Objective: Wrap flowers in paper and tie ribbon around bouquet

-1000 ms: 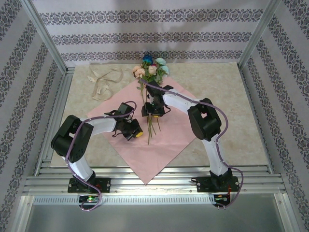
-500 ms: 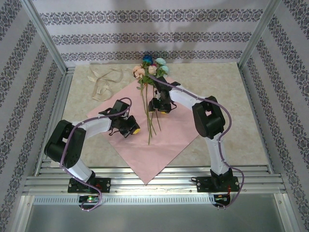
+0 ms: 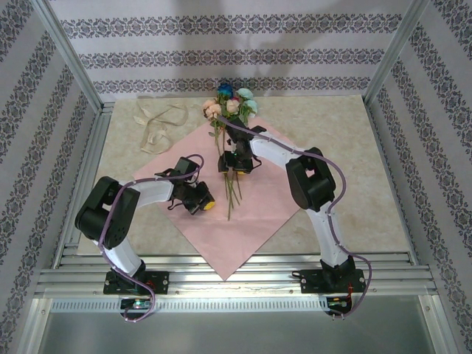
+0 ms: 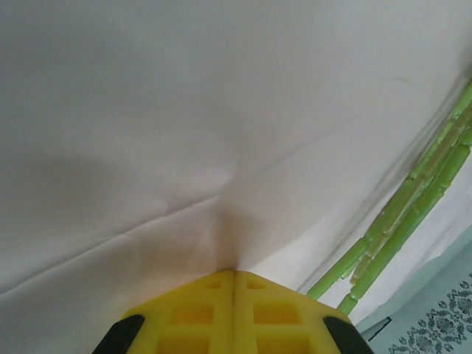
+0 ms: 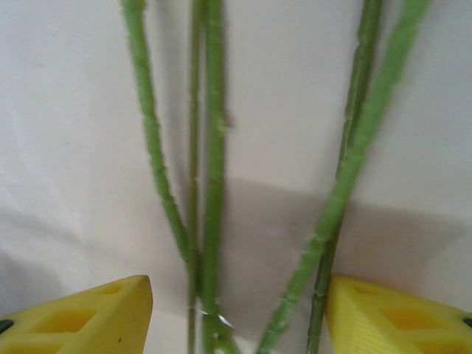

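Note:
The pink-lilac paper lies flat as a diamond on the table. The flowers lie along its middle, blooms at the far corner and green stems running toward me. My right gripper is open over the stems; in the right wrist view its yellow fingers stand either side of several stems. My left gripper rests low on the paper left of the stems, shut, with a crease of paper running into its fingertips. The cream ribbon lies looped at the back left.
Aluminium frame posts and patterned walls enclose the beige tabletop. Metal rails run along the near edge by the arm bases. The stem ends lie to the right of my left gripper.
The right arm swung slightly right and back over the stems, jaws a touch wider. The left arm's elbow shifted while its shut gripper stayed at the same spot on the paper.

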Action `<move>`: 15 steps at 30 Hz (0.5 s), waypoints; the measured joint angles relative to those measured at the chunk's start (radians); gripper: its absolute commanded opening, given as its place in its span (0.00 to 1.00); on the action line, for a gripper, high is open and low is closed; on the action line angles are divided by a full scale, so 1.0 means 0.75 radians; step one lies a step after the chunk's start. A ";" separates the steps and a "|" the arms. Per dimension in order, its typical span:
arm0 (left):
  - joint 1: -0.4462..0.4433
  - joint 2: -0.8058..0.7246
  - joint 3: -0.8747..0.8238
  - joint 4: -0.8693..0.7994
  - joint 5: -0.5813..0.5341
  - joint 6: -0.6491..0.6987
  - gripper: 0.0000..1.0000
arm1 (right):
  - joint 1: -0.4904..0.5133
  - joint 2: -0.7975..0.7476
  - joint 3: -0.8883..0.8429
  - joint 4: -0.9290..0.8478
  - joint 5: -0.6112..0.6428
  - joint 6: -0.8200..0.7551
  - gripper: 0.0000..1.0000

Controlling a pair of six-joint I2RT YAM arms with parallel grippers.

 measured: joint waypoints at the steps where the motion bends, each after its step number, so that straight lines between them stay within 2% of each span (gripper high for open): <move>1: -0.008 0.004 0.000 0.010 0.003 -0.004 0.00 | 0.005 0.004 0.010 -0.002 -0.003 0.001 0.63; 15: -0.105 0.076 0.051 0.105 0.019 -0.064 0.00 | 0.019 0.035 0.069 -0.014 -0.009 0.030 0.63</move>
